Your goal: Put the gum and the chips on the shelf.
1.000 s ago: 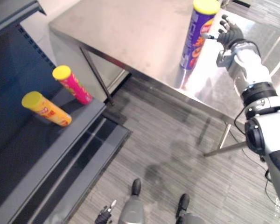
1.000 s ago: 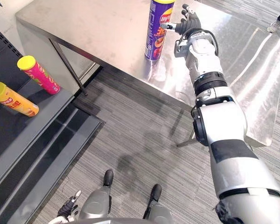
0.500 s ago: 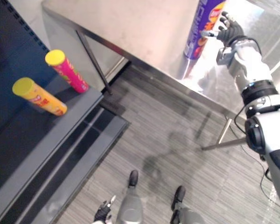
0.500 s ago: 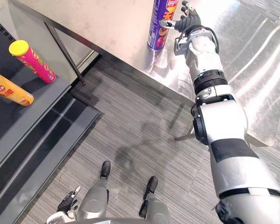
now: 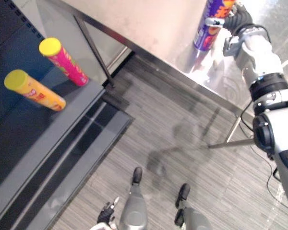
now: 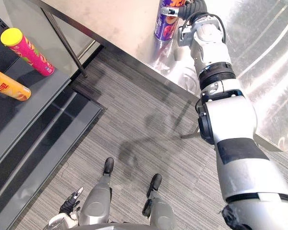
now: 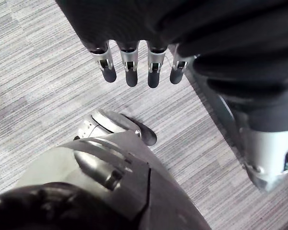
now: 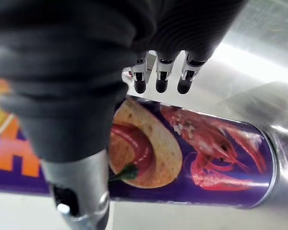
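Left eye view: purple chips can stood upright on steel table, right hand just beside it, thumb touching can. Pink tube and yellow tube stood apart on dark shelf.

Left wrist view: left hand hung above grey floor — fingers straight, relaxed, holding nothing.

Right wrist view: can lay between thumb and straight fingers — hand spread, not curled round it.

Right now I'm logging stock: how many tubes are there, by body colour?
Purple tube: 1, upright on the table
Pink tube: 1, upright on the shelf
Orange tube: 1, upright on the shelf
Total: 3
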### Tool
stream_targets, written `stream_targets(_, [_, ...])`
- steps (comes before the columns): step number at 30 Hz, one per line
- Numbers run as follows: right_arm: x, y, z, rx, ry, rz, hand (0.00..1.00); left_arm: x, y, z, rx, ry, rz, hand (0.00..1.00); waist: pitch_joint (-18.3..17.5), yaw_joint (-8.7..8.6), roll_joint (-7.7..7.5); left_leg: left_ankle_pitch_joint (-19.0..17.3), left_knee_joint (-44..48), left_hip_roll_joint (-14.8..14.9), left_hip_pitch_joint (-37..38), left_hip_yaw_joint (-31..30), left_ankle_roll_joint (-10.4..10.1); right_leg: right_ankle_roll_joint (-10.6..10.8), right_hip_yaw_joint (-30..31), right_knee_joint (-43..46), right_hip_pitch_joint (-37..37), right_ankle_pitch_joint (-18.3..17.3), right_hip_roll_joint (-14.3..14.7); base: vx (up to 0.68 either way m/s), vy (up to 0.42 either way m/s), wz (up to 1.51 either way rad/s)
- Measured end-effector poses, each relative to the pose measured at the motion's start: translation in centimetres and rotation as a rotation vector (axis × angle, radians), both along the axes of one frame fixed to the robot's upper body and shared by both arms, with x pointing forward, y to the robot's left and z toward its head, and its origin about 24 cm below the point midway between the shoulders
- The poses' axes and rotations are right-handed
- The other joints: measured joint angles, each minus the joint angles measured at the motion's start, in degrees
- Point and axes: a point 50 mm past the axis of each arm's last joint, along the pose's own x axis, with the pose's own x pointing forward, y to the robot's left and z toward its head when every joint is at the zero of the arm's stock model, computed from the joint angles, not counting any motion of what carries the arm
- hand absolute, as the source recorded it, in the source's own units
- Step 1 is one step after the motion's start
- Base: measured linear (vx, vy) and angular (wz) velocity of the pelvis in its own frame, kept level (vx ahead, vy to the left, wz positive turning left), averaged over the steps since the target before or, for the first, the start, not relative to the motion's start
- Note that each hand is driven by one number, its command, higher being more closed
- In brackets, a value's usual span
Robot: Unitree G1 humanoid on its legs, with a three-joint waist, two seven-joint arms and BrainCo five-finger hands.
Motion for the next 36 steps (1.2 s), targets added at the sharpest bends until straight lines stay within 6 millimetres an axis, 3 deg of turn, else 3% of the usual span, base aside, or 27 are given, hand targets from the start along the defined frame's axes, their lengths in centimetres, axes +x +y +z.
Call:
stream_targets(4, [0.0,0.3,0.1,-0.015,-0.001,0.002,0.00,0.3,-0.1,0.1,0.002,-0.008,0.001,0.00,0.0,0.74,0.00,-0.1,0.9,0.1,-1.1,-0.3,-0.1,0.0,0.0,0.0,-0.6,0.0,0.1,0.00,0.001,0.01])
stream_targets(5, [0.0,0.4,0.0,-0.014,0.000,0.005,1.00,0.3,-0.1,0.1,0.001,-0.008,0.001,0.00,0.0,0.86,0.00,-0.1,1.0,0.1,-1.1,-0.3,-0.1,0.0,-0.1,0.0,-0.6,0.0,0.1,0.00,0.000,0.00])
stream_targets(21, [-0.2,1.8,0.3,-0.058,-0.027,0.049,1.00,0.3,0.0,0.1,0.004,-0.008,0.012,0.00,0.1,0.32,0.00,-0.1,1.3,0.3,0.1,0.5,-0.2,-0.1,0.8,0.1,0.2,0.0,0.2,0.00,0.000,-0.02])
stream_targets(24, [-1.6,3.8,1.5,-0.075,-0.163,0.164,1.00,0.0,0.1,0.1,0.001,-0.014,0.044,0.00,0.0,-0.97,-0.01,-0.3,1.0,0.4,1.7,1.6,-0.2,-0.1,1.8,0.1,0.9,0.0,0.2,0.00,-0.004,-0.18])
stream_targets(27, [-4.5,4.8,1.0,-0.112,-0.313,0.299,1.00,-0.5,0.3,0.0,-0.001,-0.007,0.074,0.00,-0.4,-2.77,-0.43,-1.0,0.7,0.5,3.6,3.1,-0.2,-0.1,3.1,0.4,1.6,0.0,0.2,-0.01,0.001,-0.21])
stream_targets(28, [-6.3,4.6,-0.6,-0.139,-0.372,0.361,1.00,-1.0,0.5,0.0,-0.002,-0.001,0.097,0.00,-1.0,-4.17,-0.68,-1.2,0.6,0.3,4.3,3.3,-0.3,-0.1,3.2,0.4,2.2,-0.1,0.0,0.01,0.008,-0.12])
stream_targets(30, [-8.0,4.1,-3.6,-0.142,-0.379,0.418,1.00,-1.7,0.6,-0.2,-0.003,0.014,0.116,0.00,-2.8,-5.40,-0.92,-1.3,0.0,0.2,5.1,3.7,-0.3,0.0,3.2,0.4,2.5,-0.1,-0.1,0.04,0.012,-0.11])
stream_targets(35, [-13.1,2.4,-14.8,-0.081,-0.144,0.540,1.00,-3.6,1.0,-0.5,0.010,0.066,0.122,0.00,-9.3,-8.79,-0.78,-1.9,-0.8,-0.2,7.9,4.2,-0.2,0.2,3.5,0.5,4.3,-0.9,-0.4,0.04,0.003,-0.08])
stream_targets(36, [-13.8,2.2,-15.9,-0.069,-0.116,0.547,1.00,-3.5,0.9,-0.5,0.011,0.066,0.115,0.00,-9.7,-8.81,-0.69,-2.0,-0.7,-0.2,8.4,4.4,-0.3,0.2,3.5,0.6,4.6,-1.2,-0.5,0.00,0.000,0.00])
